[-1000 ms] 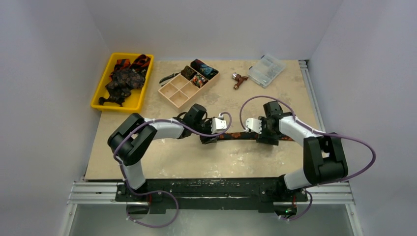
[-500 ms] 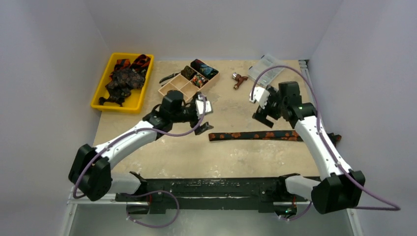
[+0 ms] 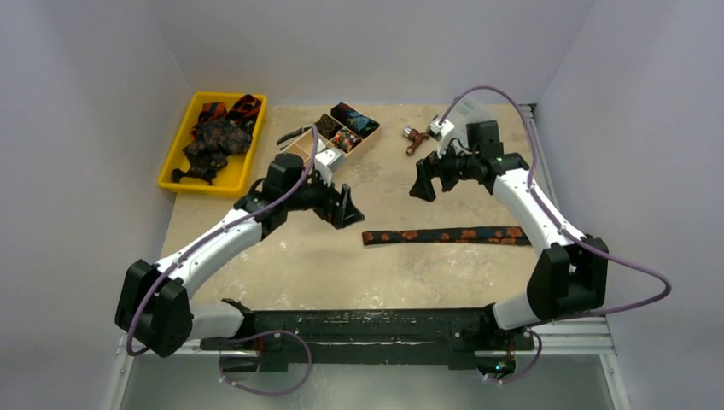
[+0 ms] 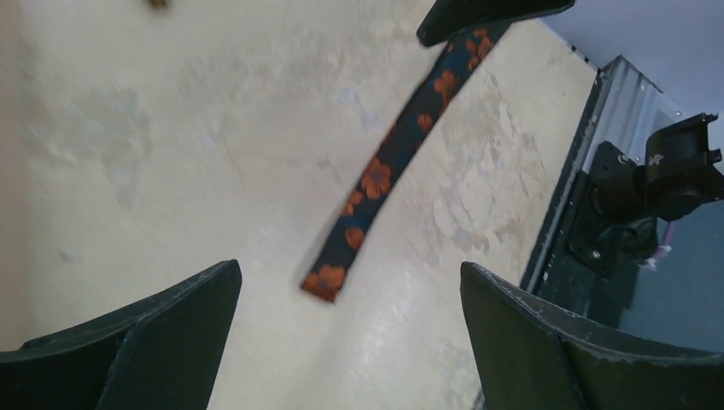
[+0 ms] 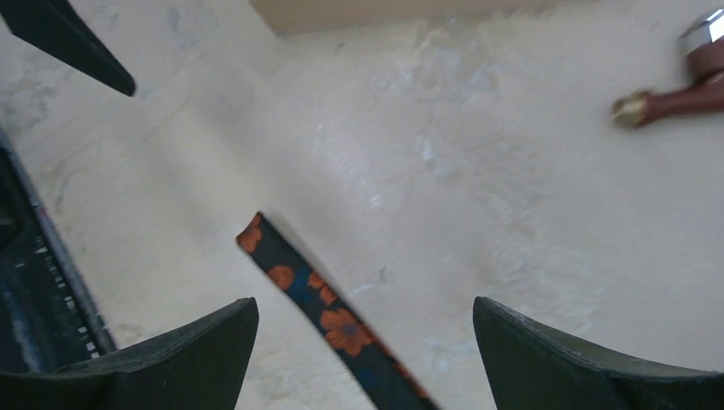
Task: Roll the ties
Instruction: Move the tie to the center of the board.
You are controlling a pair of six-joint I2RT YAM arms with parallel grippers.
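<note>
One tie [image 3: 444, 235] is laid flat and straight across the lower middle of the top view, unrolled and touched by neither arm. The left gripper [image 3: 340, 207] is held above the table [image 3: 282, 265] to the tie's upper left, jaws spread wide and empty. The right gripper [image 3: 429, 184], at upper centre, is likewise spread and empty. Rolling is judged not yet begun (more ties [image 3: 215, 137] are heaped in the yellow tray [image 3: 201, 189], upper left). Next, one end of the tie needs to be pinched and turned over onto itself.
</note>
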